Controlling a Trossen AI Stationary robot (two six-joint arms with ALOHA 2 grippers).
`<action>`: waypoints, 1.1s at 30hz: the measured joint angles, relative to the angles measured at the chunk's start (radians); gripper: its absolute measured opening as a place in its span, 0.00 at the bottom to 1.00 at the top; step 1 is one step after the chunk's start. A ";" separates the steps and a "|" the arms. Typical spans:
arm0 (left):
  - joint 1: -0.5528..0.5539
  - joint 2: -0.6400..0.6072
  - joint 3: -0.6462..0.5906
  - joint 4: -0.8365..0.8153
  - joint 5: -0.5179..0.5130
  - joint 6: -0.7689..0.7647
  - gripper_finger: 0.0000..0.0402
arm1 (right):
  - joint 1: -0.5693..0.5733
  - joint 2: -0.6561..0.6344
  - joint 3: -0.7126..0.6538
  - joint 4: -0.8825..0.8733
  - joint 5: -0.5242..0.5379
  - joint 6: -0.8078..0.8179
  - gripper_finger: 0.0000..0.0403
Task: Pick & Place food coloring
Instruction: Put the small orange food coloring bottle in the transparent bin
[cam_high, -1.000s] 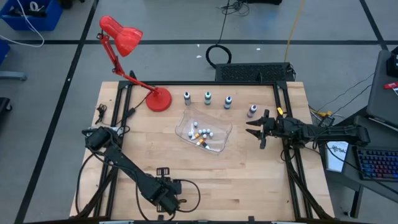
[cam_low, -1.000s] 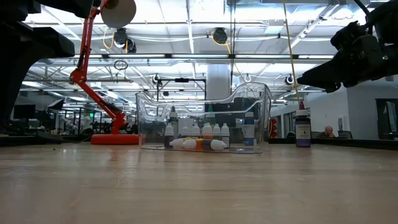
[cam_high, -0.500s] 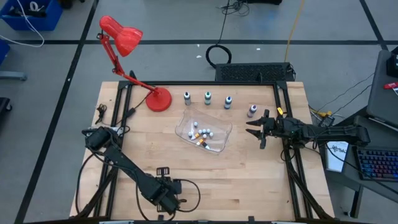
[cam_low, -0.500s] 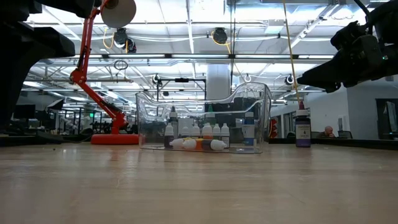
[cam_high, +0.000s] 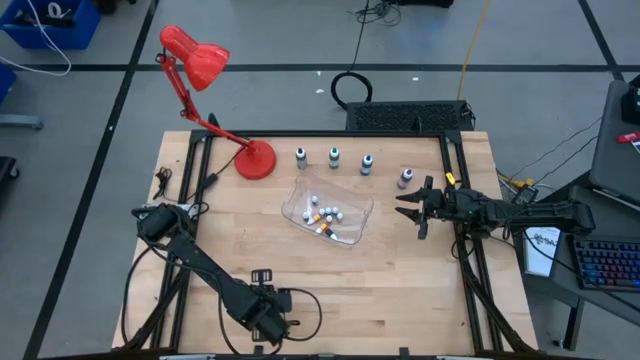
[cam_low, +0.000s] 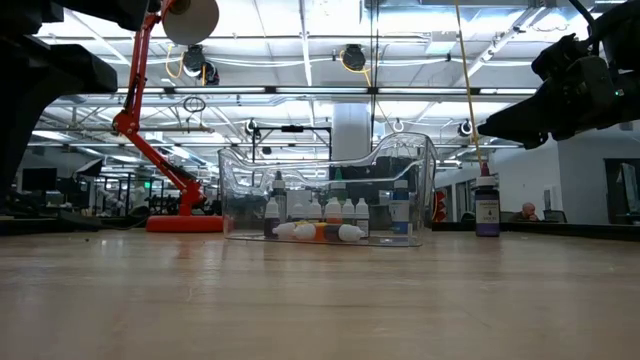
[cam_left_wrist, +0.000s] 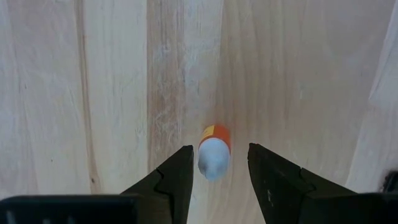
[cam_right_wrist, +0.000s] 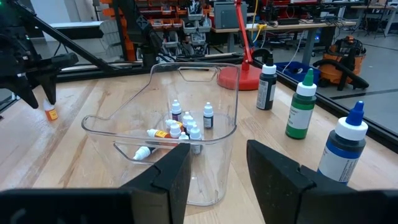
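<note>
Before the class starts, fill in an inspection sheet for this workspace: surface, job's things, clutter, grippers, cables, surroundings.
Surface: wooden table, level.
Job's things: four bottles upright in a row behind the tub: dark, green, blue, pink.
Clutter: clear tub mid-table holding small bottles; red lamp at rear left; one orange-banded bottle standing alone.
Grippers: left gripper near the front edge, jaws open over the orange-banded bottle, not touching it; right gripper near the pink one, jaws open, empty.
Cables: black coil on the floor behind; loops by the left arm.
Surroundings: keyboard at right, blue bin.
</note>
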 joint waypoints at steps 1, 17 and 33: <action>0.000 0.000 0.000 0.000 0.000 0.000 0.38 | 0.000 0.000 0.000 0.000 0.000 0.000 0.36; 0.004 0.003 -0.060 0.051 0.009 0.000 0.38 | 0.000 0.000 0.000 0.000 0.000 0.000 0.36; 0.004 0.000 -0.033 0.000 0.007 0.000 0.38 | 0.000 0.000 0.000 0.000 0.000 0.000 0.36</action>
